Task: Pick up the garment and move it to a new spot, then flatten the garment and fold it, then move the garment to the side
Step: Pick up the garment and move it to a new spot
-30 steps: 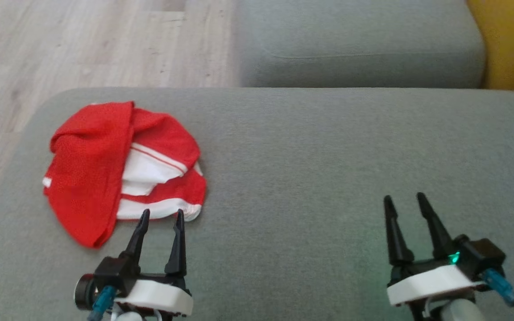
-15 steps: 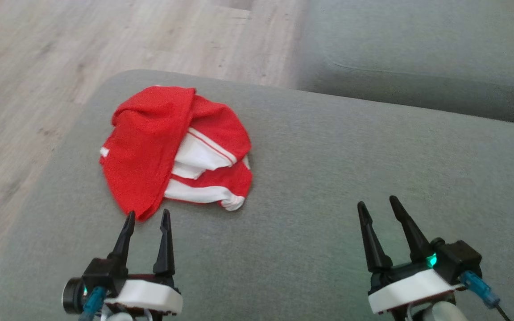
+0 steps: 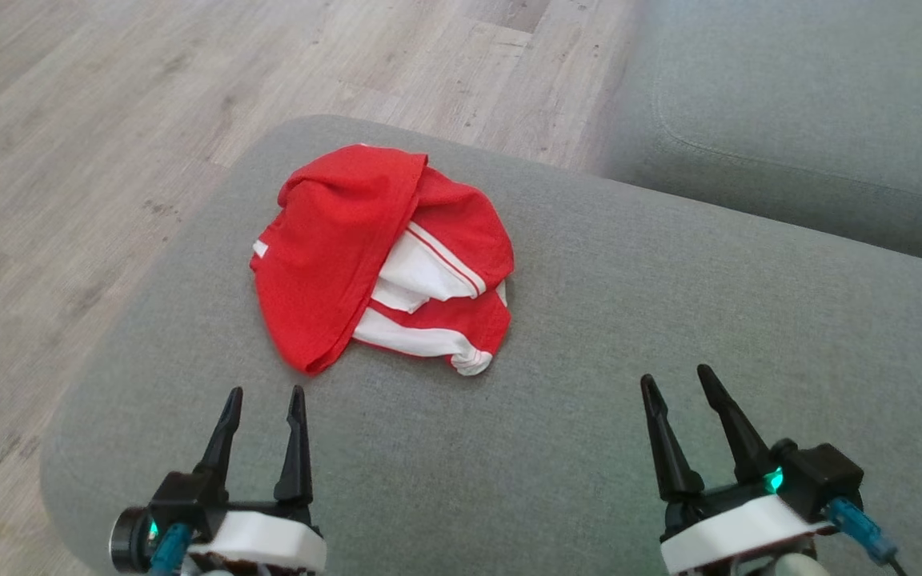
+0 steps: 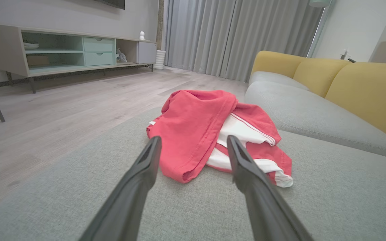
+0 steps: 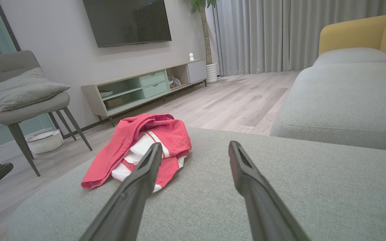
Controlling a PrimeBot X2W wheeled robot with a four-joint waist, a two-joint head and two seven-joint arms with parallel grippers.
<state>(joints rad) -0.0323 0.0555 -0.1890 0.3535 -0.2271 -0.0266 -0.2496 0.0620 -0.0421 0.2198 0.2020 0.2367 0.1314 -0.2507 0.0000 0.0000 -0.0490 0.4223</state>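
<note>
Grey fabric sofa cushion (image 3: 629,336) | red-and-white garment (image 3: 333,240) crumpled near its far left corner | left end effector (image 3: 265,392) spread wide, empty, low, just short of garment | right end effector (image 3: 675,374) spread wide, empty, well apart from garment

A red and white garment (image 3: 381,256) is seen bunched up on a grey cushion (image 3: 589,448), near its left end. The left tool (image 3: 265,394) is held open just in front of it, not touching. The right tool (image 3: 675,376) is open too, well apart from it.
</note>
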